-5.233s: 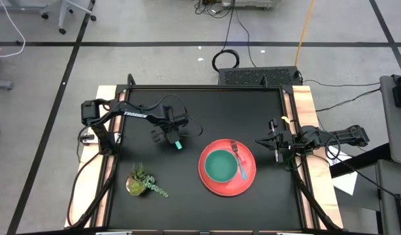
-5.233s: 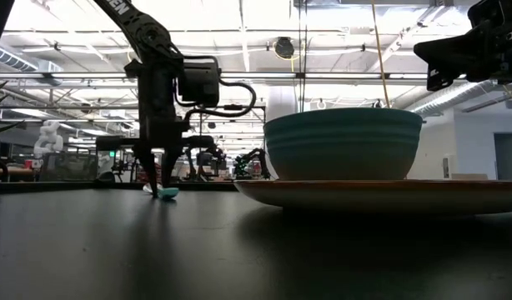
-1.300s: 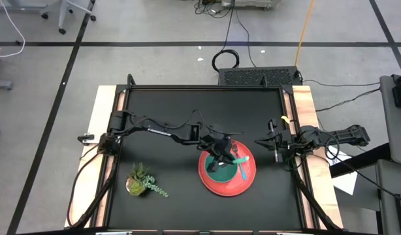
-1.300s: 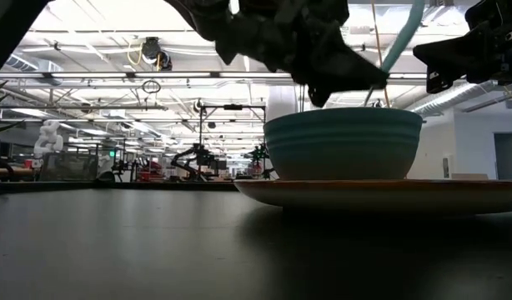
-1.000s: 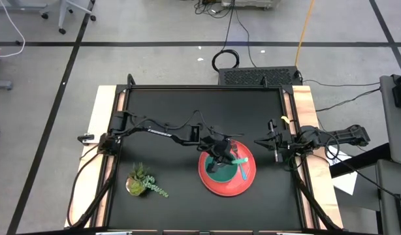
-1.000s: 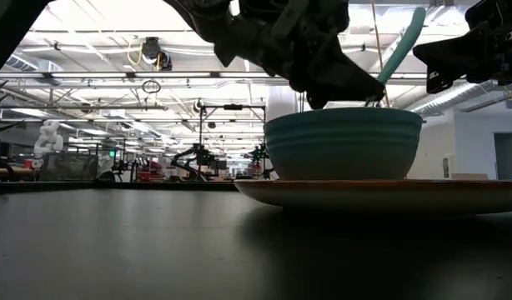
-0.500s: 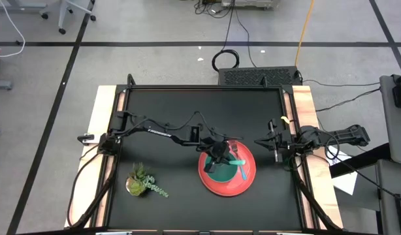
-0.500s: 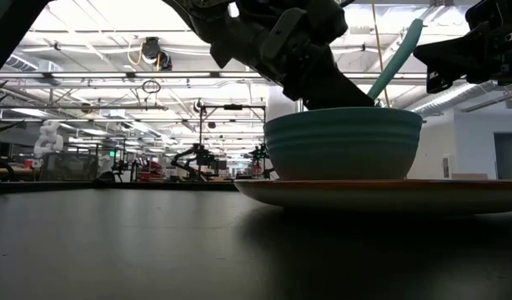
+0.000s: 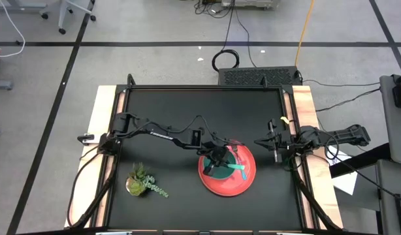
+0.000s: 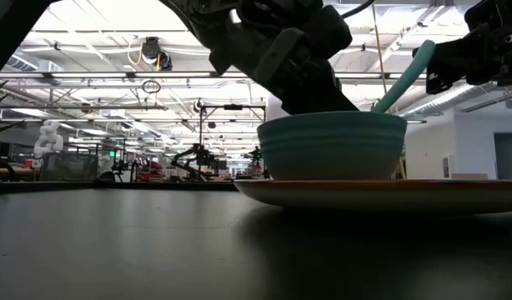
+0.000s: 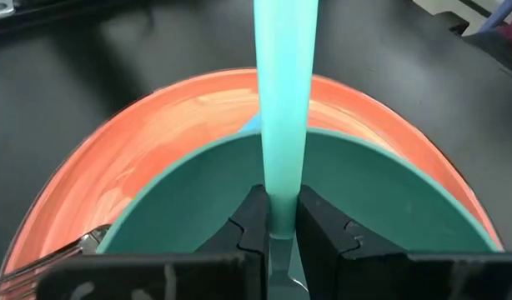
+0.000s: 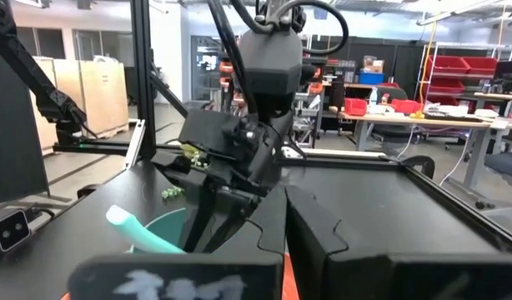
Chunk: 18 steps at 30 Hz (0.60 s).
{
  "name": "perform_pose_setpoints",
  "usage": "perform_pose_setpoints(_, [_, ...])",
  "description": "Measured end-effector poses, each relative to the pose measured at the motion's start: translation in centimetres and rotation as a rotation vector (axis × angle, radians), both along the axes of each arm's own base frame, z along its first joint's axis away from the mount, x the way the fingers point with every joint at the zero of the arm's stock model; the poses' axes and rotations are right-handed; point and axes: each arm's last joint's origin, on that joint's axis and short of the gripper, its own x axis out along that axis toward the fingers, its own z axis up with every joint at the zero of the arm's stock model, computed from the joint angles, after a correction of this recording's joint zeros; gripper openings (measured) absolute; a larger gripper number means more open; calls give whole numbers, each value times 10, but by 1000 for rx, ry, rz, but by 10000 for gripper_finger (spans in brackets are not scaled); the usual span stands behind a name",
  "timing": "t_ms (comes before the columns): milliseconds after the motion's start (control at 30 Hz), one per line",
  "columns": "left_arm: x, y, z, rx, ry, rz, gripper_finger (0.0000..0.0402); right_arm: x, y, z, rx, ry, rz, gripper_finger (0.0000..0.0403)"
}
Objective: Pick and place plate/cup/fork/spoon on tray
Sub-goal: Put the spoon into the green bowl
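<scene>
The coral-red plate (image 9: 220, 189) lies on the black table right of centre, with the teal-green cup (image 10: 333, 146) standing on it. My left gripper (image 9: 218, 160) reaches down into the cup and is shut on the teal-handled spoon (image 10: 404, 75). The spoon's handle slants up out of the cup toward the table's right. The fork's tines (image 11: 72, 250) rest on the plate beside the cup. My right gripper (image 9: 258, 141) waits shut and empty just right of the plate, above the table. My left gripper pinches the spoon's teal handle (image 11: 281, 204) between its two fingers (image 11: 258, 218), close to the metal head. The fingers slant down from above into the cup and lie across the handle. The head points down inside the cup; whether it touches the cup, I cannot tell.
A small potted plant (image 9: 143, 183) lies near the table's left front. Wooden side rails (image 9: 304, 104) border the black mat. The far half of the mat (image 9: 207, 111) holds the far part of the plate, with the left arm above it.
My left gripper has gone down into the cup, still shut on the spoon. The spoon's handle has tipped lower, toward the table's right. The cup has shifted a little on the plate.
</scene>
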Motion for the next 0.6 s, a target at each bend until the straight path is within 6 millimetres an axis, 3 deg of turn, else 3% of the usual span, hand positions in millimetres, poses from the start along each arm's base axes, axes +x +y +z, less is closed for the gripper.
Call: perform_pose_setpoints(600, [-2,-6,-2,66,2,-25,40,0,0,0,0,-2,0,0])
